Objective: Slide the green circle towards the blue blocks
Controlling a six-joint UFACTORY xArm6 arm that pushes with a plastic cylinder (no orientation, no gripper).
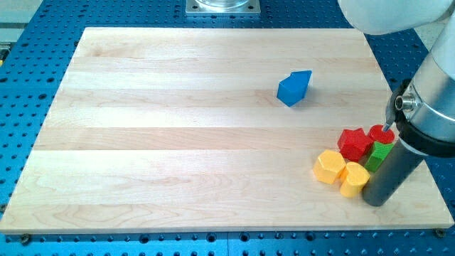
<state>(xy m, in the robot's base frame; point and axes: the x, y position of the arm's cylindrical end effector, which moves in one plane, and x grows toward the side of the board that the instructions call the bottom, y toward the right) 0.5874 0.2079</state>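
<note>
A green block (pixel 379 155) lies at the view's right, partly hidden behind my rod, so its shape is unclear. It touches two red blocks (pixel 354 142) (pixel 382 133) above it and sits next to two yellow blocks (pixel 330 166) (pixel 353 178) to its lower left. The blue blocks (pixel 293 87) sit together as one clump up and to the left, well apart from this cluster. My tip (pixel 377 202) rests on the board just below the green block and right beside the lower yellow block.
The wooden board (pixel 178 142) lies on a blue perforated table. The board's right edge (pixel 419 156) runs close to the cluster. The arm's white and grey body (pixel 430 107) hangs over the right side.
</note>
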